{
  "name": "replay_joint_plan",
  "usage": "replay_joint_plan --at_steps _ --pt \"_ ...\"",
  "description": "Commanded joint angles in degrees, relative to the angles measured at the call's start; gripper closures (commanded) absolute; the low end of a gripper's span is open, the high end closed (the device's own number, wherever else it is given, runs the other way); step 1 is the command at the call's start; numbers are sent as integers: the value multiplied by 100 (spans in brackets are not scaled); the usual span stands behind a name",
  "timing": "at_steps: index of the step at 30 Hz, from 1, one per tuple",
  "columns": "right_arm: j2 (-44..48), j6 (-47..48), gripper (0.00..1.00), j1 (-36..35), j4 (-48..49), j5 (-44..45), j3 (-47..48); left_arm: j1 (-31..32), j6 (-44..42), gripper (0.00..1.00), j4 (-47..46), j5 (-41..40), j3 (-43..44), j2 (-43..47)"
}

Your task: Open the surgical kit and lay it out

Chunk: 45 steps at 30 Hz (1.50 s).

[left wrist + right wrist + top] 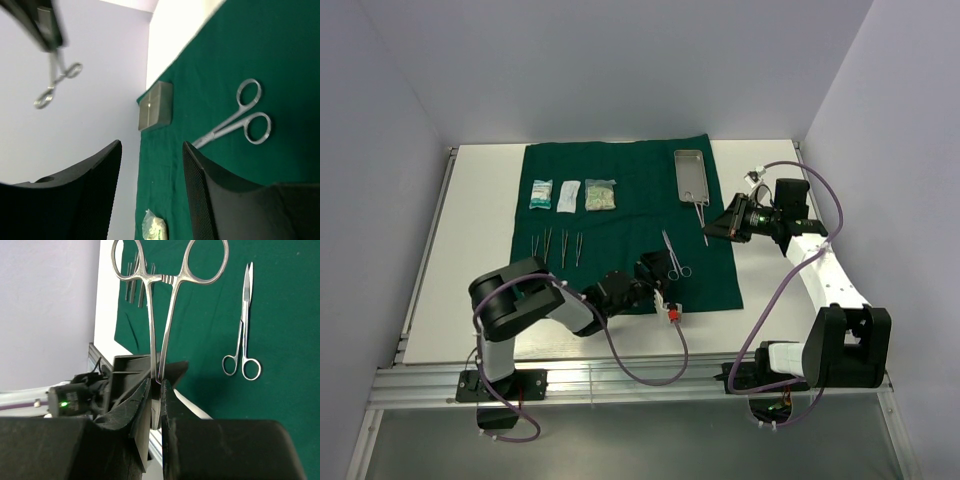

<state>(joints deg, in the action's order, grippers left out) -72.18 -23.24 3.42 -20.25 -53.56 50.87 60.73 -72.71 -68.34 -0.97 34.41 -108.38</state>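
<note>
While open, left pincer [152,150] beside scissors [212,136].

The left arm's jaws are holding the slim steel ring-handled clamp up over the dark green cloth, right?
No, the right arm's jaws hold the slim steel ring-handled clamp up over the dark green cloth; the right wrist view shows it.

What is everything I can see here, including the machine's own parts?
table: one, white, under everything
cloth: one, dark green, spread flat on the table
packets: three, pale, in a row at the cloth's far left
tray: one, steel, at the cloth's far right
tweezers: four, steel, in a row just nearer than the packets
scissors: one, steel, lying on the cloth
clamp: one, steel, held up off the cloth
left gripper: black, open, beside the scissors
right gripper: black, shut on the clamp
</note>
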Motion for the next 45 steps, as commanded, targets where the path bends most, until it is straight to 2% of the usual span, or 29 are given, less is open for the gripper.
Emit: replay_joint_plan --at_steps 1,5,8,9,10,11,12,13,14,15,17,18,20,21,23,25,30,35,38,40,41,43,44,45 --pt "-15 110 100 53 21 -84 142 123 520 43 127 114 -153 519" --pt "-15 206 100 53 -67 -32 213 299 1213 45 697 185 -260 1230" --pt "-42 268 100 45 -102 30 221 265 2809 49 2372 281 222 2378" --pt "-76 303 100 45 -128 39 221 133 4111 51 2952 421 459 2583" --pt "-103 425 100 27 -180 65 247 -85 4803 57 4167 701 1035 2768" --pt "-129 522 100 18 -259 126 283 -618 5541 60 4614 1417 1302 3013" --pt "-156 618 100 10 -434 274 344 -885 6879 62 4906 1694 1487 3085" --pt "-138 854 100 -51 -479 319 362 -1175 7502 64 5318 1914 1776 3147" --pt "-103 996 100 -113 -558 390 362 -1734 8021 64 5444 2439 1875 3243" --pt "-42 1197 100 -201 -611 451 406 -1992 8653 65 5523 2792 1946 3305" --pt "-50 2049 100 -585 -900 583 572 -2650 8695 67 5655 3547 2095 3559" --pt "-85 2357 100 -675 -1206 705 782 -2819 8399 67 5743 4326 2235 3630" --pt "-112 3078 100 -781 -1489 838 924 -3214 8168 62 6207 4701 2411 3762" --pt "-112 3263 100 -808 -1569 838 1038 -3364 8132 61 6297 5242 2473 3763" --pt "-129 3817 100 -895 -1866 795 1170 -3698 8385 59 6411 5737 2640 3606" --pt "-147 4395 100 -1255 -2105 917 1425 -3822 9079 58 6333 6307 2728 3464" --pt "-59 5180 100 -2063 -2598 1172 1777 -3849 10142 55 6035 6864 2860 3086" --pt "195 5611 100 -2960 -2624 1637 1760 -3893 10031 53 6814 7049 3211 2727" --pt "319 5875 100 -3495 -2729 2024 1716 -3946 9680 53 7708 7128 3510 2489" --pt "389 6024 100 -3733 -2765 2314 1698 -3955 9110 52 8254 7172 3835 2348" --pt "415 6077 100 -3978 -2800 2411 1707 -3946 8507 52 9014 7207 3984 2165" --pt "442 6174 100 -4156 -2844 2595 1707 -3946 7810 51 9914 7269 4476 1936" --pt "451 6200 100 -4304 -2870 2648 1742 -3937 7006 51 10797 7278 4652 1691" --pt "442 6227 100 -4367 -2897 2693 1751 -3946 6572 51 11302 7295 5001 1567"
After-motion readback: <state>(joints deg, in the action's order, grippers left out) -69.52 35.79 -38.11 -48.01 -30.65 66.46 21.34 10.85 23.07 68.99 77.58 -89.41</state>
